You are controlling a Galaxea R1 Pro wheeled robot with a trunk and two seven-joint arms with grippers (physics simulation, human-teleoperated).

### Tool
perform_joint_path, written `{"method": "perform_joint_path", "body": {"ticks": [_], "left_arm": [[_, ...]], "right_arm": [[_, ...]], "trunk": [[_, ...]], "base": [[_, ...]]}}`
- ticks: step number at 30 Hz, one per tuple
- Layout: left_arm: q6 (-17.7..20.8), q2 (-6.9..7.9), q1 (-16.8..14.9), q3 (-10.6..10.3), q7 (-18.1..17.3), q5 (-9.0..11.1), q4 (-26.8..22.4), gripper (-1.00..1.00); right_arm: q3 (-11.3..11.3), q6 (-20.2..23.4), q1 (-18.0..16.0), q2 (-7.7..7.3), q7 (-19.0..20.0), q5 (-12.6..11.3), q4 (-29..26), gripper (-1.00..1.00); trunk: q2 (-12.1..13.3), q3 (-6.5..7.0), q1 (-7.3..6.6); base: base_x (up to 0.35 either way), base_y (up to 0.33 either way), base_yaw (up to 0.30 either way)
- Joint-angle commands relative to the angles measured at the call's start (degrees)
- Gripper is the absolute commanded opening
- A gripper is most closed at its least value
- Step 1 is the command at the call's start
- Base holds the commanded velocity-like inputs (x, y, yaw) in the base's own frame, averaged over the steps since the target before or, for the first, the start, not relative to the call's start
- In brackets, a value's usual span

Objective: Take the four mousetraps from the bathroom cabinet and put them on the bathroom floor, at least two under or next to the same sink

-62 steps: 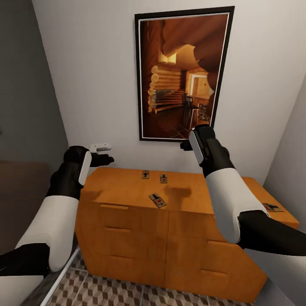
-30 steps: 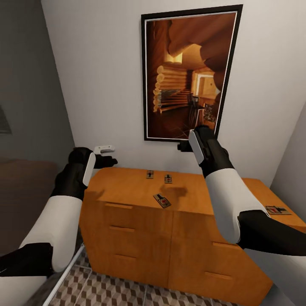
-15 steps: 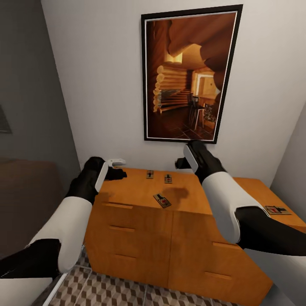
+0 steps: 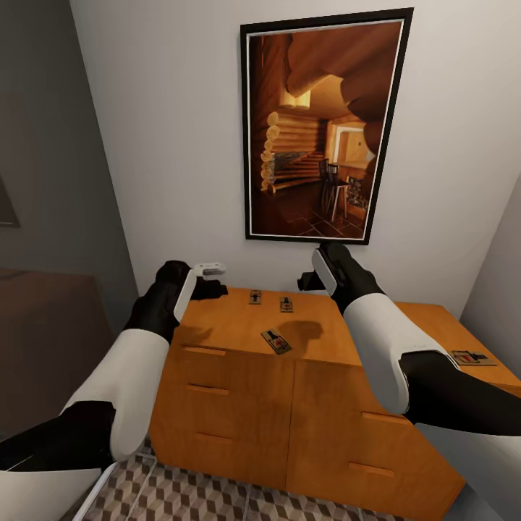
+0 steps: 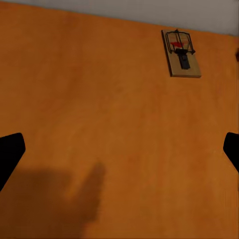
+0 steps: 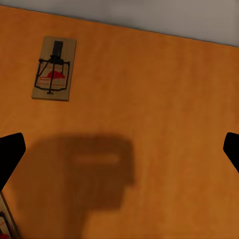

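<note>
The orange-brown cabinet [image 4: 217, 325] stands against the white wall with several mousetraps on its top. Two mousetraps [image 4: 255, 297] [image 4: 286, 305] lie near the back, one [image 4: 276, 341] near the front edge, and one [image 4: 474, 357] at the far right end. My left gripper [image 4: 211, 288] hovers open over the back left corner; in its wrist view a mousetrap [image 5: 181, 54] lies ahead of the fingertips [image 5: 10, 154]. My right gripper [image 4: 307, 280] hovers open above the back middle, a mousetrap [image 6: 55, 68] beyond its fingertips [image 6: 231, 149]. The bathroom floor [image 4: 181, 496] shows below the drawers. The sink is out of view.
A large framed picture [image 4: 322, 126] hangs on the wall above the cabinet. A dark grey wall [image 4: 51, 181] closes in on the left and another wall [image 4: 503, 268] on the right. Both grippers cast shadows on the cabinet top [image 5: 74, 199] [image 6: 89, 169].
The view shifted left at first. Since then my left arm has swung right and forward to hover over the cabinet's back left corner. My right gripper has dropped slightly toward the top.
</note>
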Motion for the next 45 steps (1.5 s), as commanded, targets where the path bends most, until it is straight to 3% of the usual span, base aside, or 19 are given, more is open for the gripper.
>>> {"method": "perform_joint_path", "body": {"ticks": [1, 7, 20, 29, 45], "left_arm": [[0.2, -0.12, -0.1, 0.2, 0.6, 0.0, -0.3, 1.00], [0.2, -0.19, -0.1, 0.2, 2.0, 0.2, -0.7, 1.00], [0.2, -0.12, -0.2, 0.1, 2.6, 0.5, -1.0, 1.00], [0.2, -0.09, -0.2, 0.1, 2.6, 0.6, -0.9, 1.00], [0.2, -0.12, -0.2, 0.1, 2.6, 0.5, -0.7, 1.00]], "right_arm": [[0.0, 0.1, 0.0, 0.01, -0.5, -0.5, 0.0, 1.00], [0.2, 0.1, 0.0, 0.01, -0.4, -0.4, -0.1, 1.00], [3.6, 0.1, 0.0, 0.01, -0.4, -0.5, -0.2, 1.00], [3.8, 0.1, 0.0, 0.01, -0.3, -0.5, -0.2, 1.00], [3.7, 0.1, 0.0, 0.01, -0.1, -0.6, -0.1, 1.00]], "trunk": [[0.0, -0.07, 0.00], [0.0, -0.07, 0.00], [0.0, -0.07, 0.00], [0.0, -0.07, 0.00], [0.0, -0.07, 0.00]], "base": [[0.000, 0.000, 0.000], [0.094, 0.000, 0.000], [0.294, 0.000, 0.000], [0.269, 0.000, 0.000], [0.023, 0.000, 0.000]]}}
